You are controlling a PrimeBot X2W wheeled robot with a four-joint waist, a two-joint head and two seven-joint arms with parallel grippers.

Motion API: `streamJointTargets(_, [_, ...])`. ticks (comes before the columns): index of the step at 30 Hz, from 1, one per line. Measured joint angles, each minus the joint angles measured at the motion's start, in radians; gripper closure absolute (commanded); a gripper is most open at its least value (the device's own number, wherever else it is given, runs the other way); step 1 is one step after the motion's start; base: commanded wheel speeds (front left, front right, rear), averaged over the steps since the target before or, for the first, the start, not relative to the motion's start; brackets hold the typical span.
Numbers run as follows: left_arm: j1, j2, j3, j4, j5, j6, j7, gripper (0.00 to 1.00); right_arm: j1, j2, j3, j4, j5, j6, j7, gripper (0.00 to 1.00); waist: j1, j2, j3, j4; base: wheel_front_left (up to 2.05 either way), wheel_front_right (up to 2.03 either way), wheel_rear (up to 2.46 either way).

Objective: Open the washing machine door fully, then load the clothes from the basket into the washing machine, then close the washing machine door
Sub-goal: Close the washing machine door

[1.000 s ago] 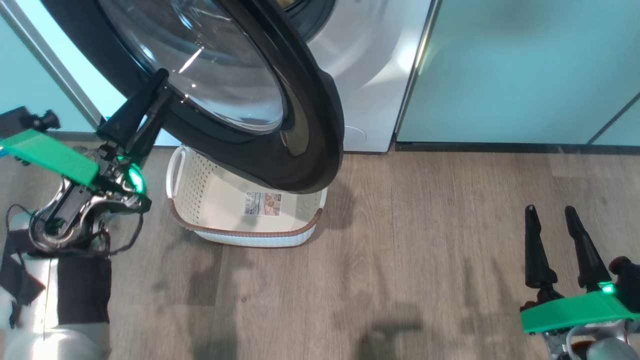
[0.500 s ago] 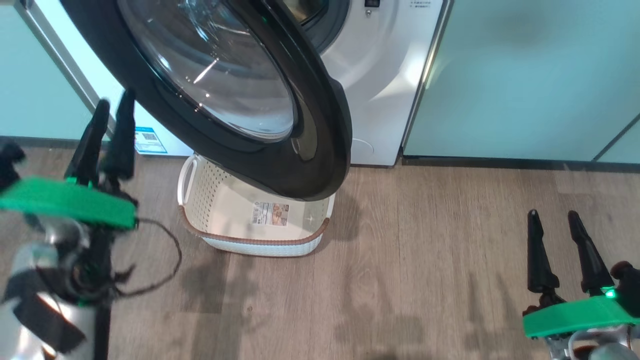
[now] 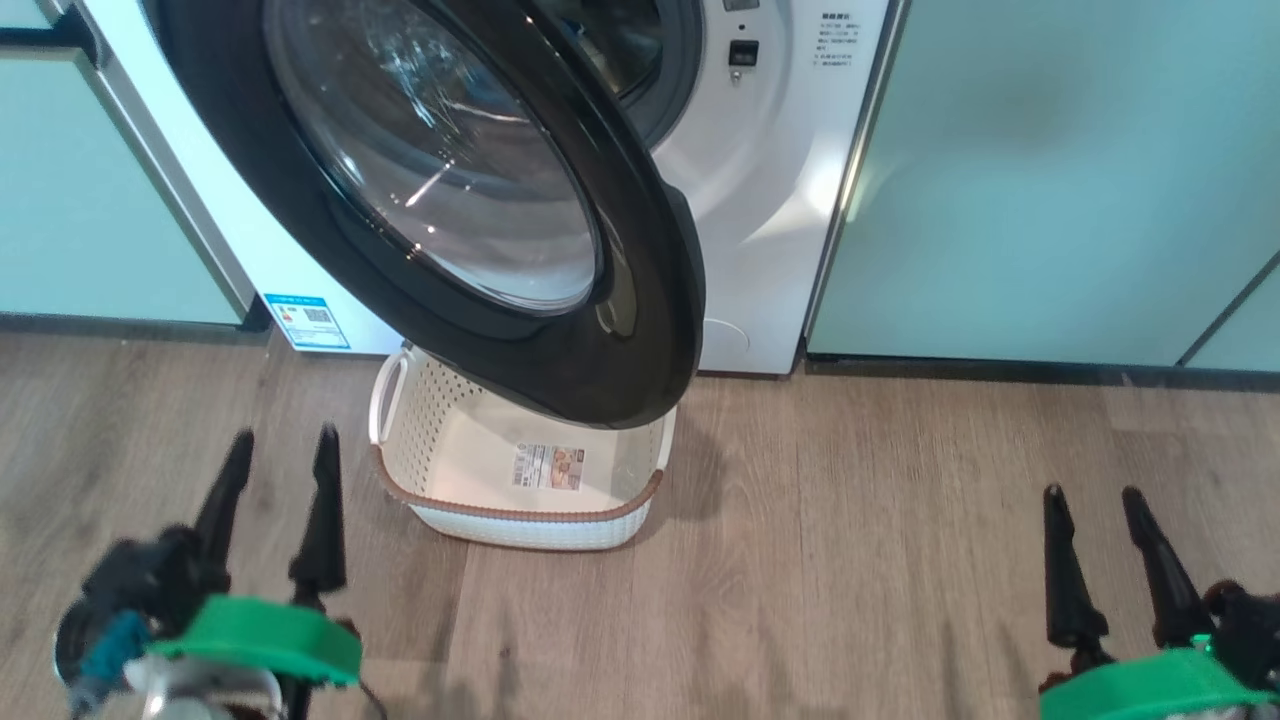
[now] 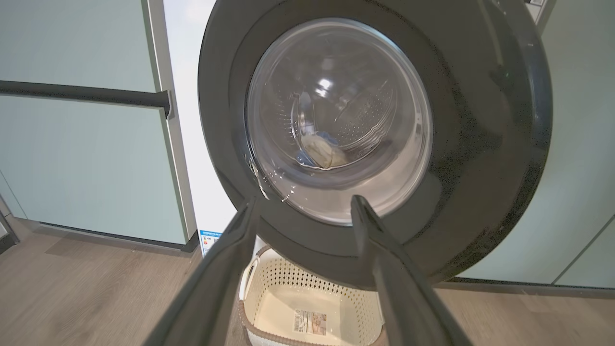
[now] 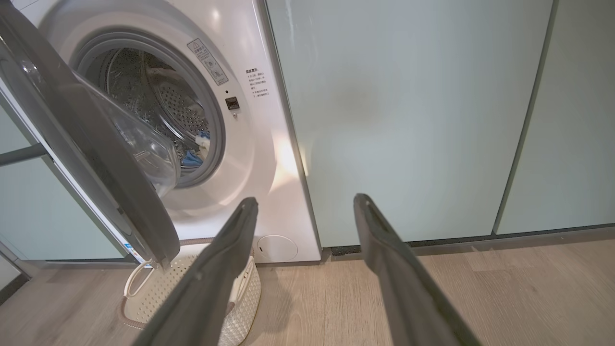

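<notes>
Left claw (image 3: 285, 435) open, empty, just left of basket (image 3: 520, 512) on its near side; right claw (image 3: 1090, 492) open, empty, well right of basket. Basket holds nothing but a sticker (image 3: 547, 467). Door (image 3: 640, 330) half open, hanging over basket's far half, outer face turned toward left claw, so left arm looks nearer for the closing push toward machine (image 3: 770, 200) behind basket. Clothes (image 4: 322, 151) in drum, visible through door. A second ago left claw was up at door rim; now backed off low. Camera shifted too; door angle looks unchanged.
</notes>
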State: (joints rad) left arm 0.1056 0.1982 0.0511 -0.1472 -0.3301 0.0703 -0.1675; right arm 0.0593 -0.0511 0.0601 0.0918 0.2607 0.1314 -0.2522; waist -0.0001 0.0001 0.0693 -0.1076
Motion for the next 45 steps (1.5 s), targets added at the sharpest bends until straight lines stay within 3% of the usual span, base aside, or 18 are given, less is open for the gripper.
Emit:
streamJointTargets(13, [0.095,-0.007,-0.033,0.002,0.068,0.056,-0.007,0.0,0.044,-0.004,0.01,0.0,-0.022,0.0,0.0,0.0,0.0,0.0,-0.036,0.004,0.0,0.0,0.0])
streamJointTargets(38, [0.098,-0.018,-0.064,-0.013,0.068,0.084,0.019,0.0,0.045,-0.004,0.019,0.007,-0.021,0.0,0.0,0.0,0.0001,0.0,-0.038,-0.013,0.0,0.0,0.0])
streamJointTargets(39, [0.098,-0.018,-0.064,-0.013,0.068,0.084,0.019,0.0,0.045,-0.004,0.019,0.007,-0.021,0.0,0.0,0.58,0.0001,0.0,-0.037,-0.014,0.0,0.0,0.0])
streamJointTargets(40, [0.098,-0.018,-0.065,-0.013,0.068,0.084,0.019,0.0,0.045,-0.004,0.02,0.007,-0.021,0.0,0.0,1.0,0.0001,0.0,-0.037,-0.014,0.0,0.0,0.0])
streamJointTargets(45, [0.098,-0.018,-0.076,-0.015,0.074,0.088,0.019,0.0,0.045,-0.006,0.039,0.022,-0.005,0.0,0.001,1.0,0.0001,0.0,-0.035,-0.012,0.0,0.0,0.0])
